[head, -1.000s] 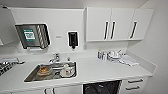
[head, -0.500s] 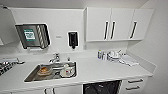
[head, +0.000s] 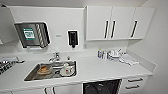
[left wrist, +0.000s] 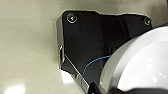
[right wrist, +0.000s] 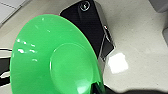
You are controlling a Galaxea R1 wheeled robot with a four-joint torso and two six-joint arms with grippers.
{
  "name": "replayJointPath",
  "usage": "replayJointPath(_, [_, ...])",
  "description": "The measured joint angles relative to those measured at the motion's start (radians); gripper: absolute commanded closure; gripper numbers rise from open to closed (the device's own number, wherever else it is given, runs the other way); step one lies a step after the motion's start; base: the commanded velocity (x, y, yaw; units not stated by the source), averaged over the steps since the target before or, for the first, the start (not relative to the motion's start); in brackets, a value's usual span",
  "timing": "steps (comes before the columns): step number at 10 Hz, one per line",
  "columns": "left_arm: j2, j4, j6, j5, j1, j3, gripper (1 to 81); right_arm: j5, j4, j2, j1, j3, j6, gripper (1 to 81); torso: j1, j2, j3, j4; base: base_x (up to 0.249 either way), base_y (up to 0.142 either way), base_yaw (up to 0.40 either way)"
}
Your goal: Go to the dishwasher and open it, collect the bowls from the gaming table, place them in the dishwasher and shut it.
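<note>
Green bowl (right wrist: pixel 55 57) over bare floor

White countertop (head: pixel 100 70) runs wall to wall. Steel sink (head: pixel 31 76) set in left part, dishes (head: pixel 67 70) inside, tap (head: pixel 54 57) behind it. Right rear corner: small bottles (head: pixel 101 53), white crockery (head: pixel 113 54), folded cloth (head: pixel 128 59).
</note>
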Motion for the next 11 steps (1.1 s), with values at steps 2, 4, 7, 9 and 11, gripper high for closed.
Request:
replayJointPath(2, [-0.013,0.0,0.0,0.0,0.0,0.004,81.1,-0.001,0.0,0.0,0.012,0.004,0.002,81.1,0.0,0.0,-0.063,0.0,0.0,0.0,0.0])
replayJointPath(4, [-0.029,0.0,-0.001,-0.004,-0.008,0.019,81.1,0.008,0.001,-0.011,0.029,0.004,0.003,81.1,0.0,0.0,-0.13,0.0,0.0,0.0,0.0])
replayJointPath(7, [-0.09,-0.001,-0.006,-0.016,-0.027,0.077,81.1,0.021,0.002,-0.011,0.038,0.007,0.003,81.1,0.001,0.001,-0.176,0.0,0.0,0.0,0.0])
replayJointPath(9, [-0.132,-0.004,-0.023,-0.018,-0.058,0.151,81.1,0.023,0.004,-0.012,0.038,0.008,0.003,81.1,0.001,0.001,-0.177,0.0,0.0,0.0,0.0])
replayJointPath(11, [-0.196,-0.006,-0.031,-0.014,-0.111,0.261,81.1,0.026,0.004,-0.017,0.04,0.019,0.003,81.1,0.001,0.002,-0.18,0.0,0.0,0.0,0.0])
